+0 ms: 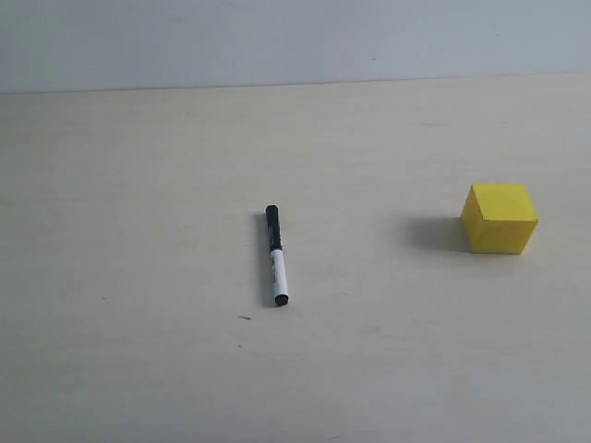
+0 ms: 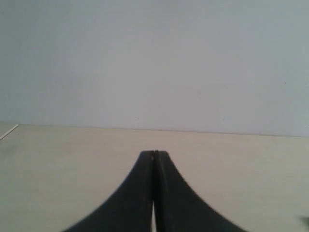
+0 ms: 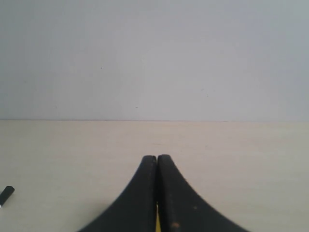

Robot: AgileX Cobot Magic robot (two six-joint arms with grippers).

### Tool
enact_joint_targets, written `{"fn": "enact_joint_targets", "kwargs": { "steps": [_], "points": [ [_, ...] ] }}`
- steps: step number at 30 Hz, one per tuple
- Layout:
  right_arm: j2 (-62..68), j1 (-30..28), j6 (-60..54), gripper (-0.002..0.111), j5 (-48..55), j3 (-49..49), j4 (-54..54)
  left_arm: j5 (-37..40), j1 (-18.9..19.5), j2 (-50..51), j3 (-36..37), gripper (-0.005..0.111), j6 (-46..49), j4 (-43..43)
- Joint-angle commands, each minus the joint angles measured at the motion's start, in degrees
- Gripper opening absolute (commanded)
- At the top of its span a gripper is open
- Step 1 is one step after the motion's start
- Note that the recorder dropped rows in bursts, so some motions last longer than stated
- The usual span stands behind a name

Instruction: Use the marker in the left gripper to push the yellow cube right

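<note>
The marker lies loose on the pale table near the middle of the exterior view, black cap toward the far side, no gripper touching it. The yellow cube sits well to its right. Neither arm shows in the exterior view. In the left wrist view my left gripper is shut with nothing between its fingers, over bare table. My right gripper is shut too. A thin strip of the yellow cube shows through the slit low between its fingers, and one black tip of the marker peeks in at that view's edge.
The pale wooden table runs back to a plain grey-white wall. A small dark speck lies just in front of the marker.
</note>
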Motion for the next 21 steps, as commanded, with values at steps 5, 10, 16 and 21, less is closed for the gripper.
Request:
{"fn": "enact_joint_targets", "kwargs": {
  "steps": [5, 10, 16, 21],
  "points": [
    [-0.4, 0.0, 0.0, 0.000, -0.3, 0.3, -0.1, 0.4, 0.1, 0.3, 0.1, 0.000, -14.2, 3.3],
    [-0.4, 0.0, 0.0, 0.000, -0.3, 0.3, -0.1, 0.9, 0.1, -0.6, 0.1, 0.000, -29.4, 22.3],
    [-0.4, 0.0, 0.0, 0.000, -0.3, 0.3, -0.1, 3.9, 0.1, -0.6, 0.1, 0.000, -29.5, 21.9],
    [-0.4, 0.0, 0.0, 0.000, -0.3, 0.3, -0.1, 3.5, 0.1, -0.6, 0.1, 0.000, -29.3, 21.9]
  ]
}}
